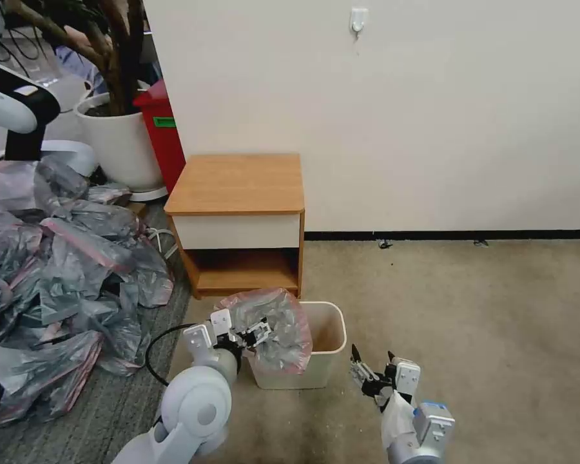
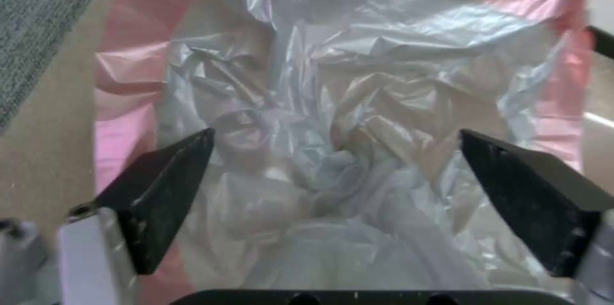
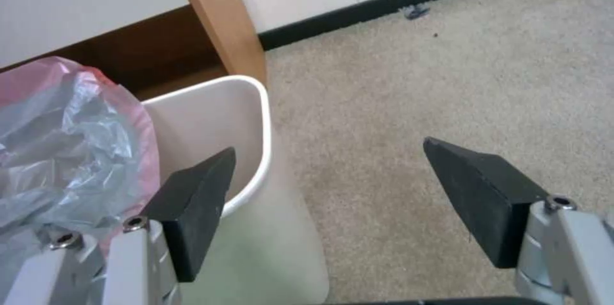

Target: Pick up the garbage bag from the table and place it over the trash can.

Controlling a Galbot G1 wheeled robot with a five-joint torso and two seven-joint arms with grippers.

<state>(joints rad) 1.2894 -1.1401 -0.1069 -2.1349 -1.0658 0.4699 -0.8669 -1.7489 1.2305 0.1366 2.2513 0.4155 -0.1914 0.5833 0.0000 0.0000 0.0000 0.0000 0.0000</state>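
A grey, crinkled garbage bag (image 1: pixel 274 328) with a pink rim sits bunched over the left half of a small cream trash can (image 1: pixel 328 338), low and centre in the head view. The bag bulges above the rim and covers the can's left side, while the right part of the opening is bare, showing the inner wall. The can stands on beige carpet just in front of a wooden desk (image 1: pixel 238 183) with an orange-brown top, a white drawer front and an open shelf recess; the desk stands against a pale wall.

The left hand (image 1: pixel 259 334), at the lower left of centre, reaches into the bag from the left. In the left wrist view its two black fingers (image 2: pixel 160 194) are spread wide apart, with crumpled grey plastic and the pink band filling the space between and beyond them; the hand is not closed on anything.

The right hand (image 1: pixel 372 361) is at the lower right of the can, just beside its right wall, fingers spread apart over carpet.

A large heap of similar grey-pink bags (image 1: pixel 51 270) lies along the left edge.
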